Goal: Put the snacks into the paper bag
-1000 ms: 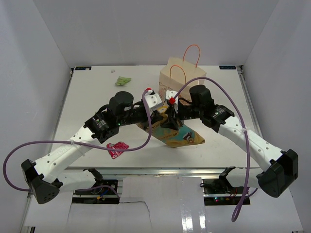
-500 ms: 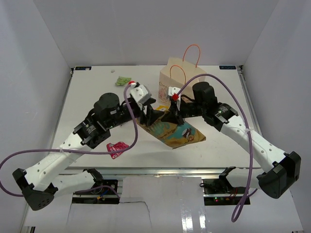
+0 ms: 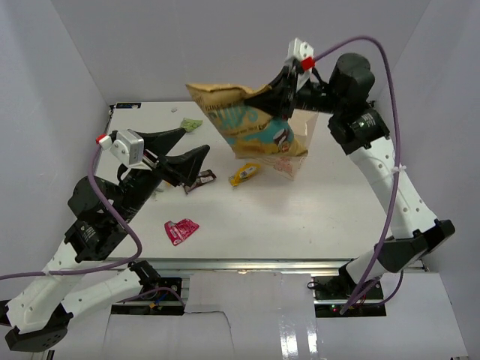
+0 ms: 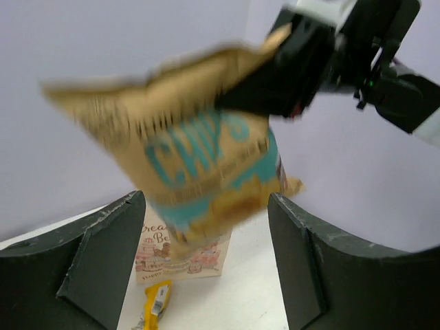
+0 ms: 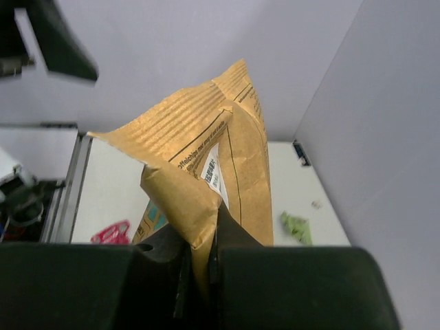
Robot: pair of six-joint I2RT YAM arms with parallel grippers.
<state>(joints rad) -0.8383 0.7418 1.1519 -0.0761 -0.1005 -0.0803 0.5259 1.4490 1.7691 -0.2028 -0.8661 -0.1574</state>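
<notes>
My right gripper [image 3: 276, 94] is shut on a folded corner of the yellow-and-light-blue chip bag [image 3: 247, 120], which hangs high in the air in front of the paper bag [image 3: 309, 129]. In the right wrist view the bag's edge [image 5: 206, 151] sits pinched between the closed jaws [image 5: 199, 254]. My left gripper [image 3: 196, 139] is open and empty, well left of the chip bag and pointing at it. Through its fingers I see the chip bag [image 4: 199, 158], blurred, and the paper bag [image 4: 182, 254] behind. On the table lie small packets: yellow [image 3: 246, 173], dark brown [image 3: 199, 181], magenta [image 3: 181, 230], green [image 3: 190, 124].
White walls close in the table on the left, back and right. The yellow packet [image 4: 157, 299] lies just in front of the paper bag. The magenta packet [image 5: 110, 232] and the green packet [image 5: 295, 227] also show below the right wrist.
The right gripper shut on the chip bag and lifted it higher, up in front of the paper bag. The left gripper opened, let go and drew back to the left.
</notes>
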